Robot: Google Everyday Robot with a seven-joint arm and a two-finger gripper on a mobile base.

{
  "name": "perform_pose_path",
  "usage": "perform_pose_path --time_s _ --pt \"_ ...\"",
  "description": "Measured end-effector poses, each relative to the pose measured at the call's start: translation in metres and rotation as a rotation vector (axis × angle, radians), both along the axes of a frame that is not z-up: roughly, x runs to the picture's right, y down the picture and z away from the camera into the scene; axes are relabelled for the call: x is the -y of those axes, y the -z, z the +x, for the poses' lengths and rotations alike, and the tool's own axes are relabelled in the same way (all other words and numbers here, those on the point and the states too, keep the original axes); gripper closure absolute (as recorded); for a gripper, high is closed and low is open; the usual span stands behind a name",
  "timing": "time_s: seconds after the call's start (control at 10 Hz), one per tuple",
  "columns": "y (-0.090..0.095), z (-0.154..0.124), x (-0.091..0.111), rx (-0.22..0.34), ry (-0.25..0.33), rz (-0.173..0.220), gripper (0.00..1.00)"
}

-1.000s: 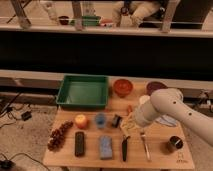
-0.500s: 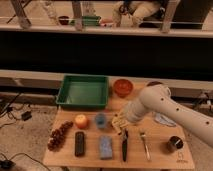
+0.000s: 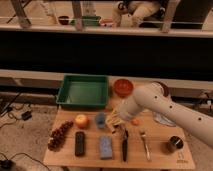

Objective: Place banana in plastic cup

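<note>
The banana point(image 3: 113, 118) is a pale yellow piece at the tip of my gripper, above the wooden table point(image 3: 90, 155), just right of the small blue-grey plastic cup point(image 3: 100, 119). My gripper point(image 3: 117, 123) is at the end of the white arm point(image 3: 150, 102), which reaches in from the right. It is well above the table and partly hides the banana. The cup stands upright, with the orange fruit point(image 3: 81, 120) to its left.
A green tray point(image 3: 82, 91) and an orange bowl point(image 3: 123, 87) sit at the back. Grapes point(image 3: 60, 134), a black block point(image 3: 79, 143), a blue sponge point(image 3: 105, 146), a black knife point(image 3: 124, 145), a fork point(image 3: 145, 145) and a dark can point(image 3: 174, 144) line the front. An orange-red piece point(image 3: 135, 121) lies under the arm.
The arm has swung left across the table, bringing the gripper from the right side to above the table near the cup.
</note>
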State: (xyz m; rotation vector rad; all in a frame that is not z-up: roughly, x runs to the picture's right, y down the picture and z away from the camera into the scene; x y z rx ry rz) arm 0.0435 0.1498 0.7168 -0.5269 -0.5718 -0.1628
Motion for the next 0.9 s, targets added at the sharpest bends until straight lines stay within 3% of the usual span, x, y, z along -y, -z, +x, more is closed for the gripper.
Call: perform_pose_path --time_s 0.9 --pt "-0.014 -0.053 0.006 0.096 0.05 0.001 1.0"
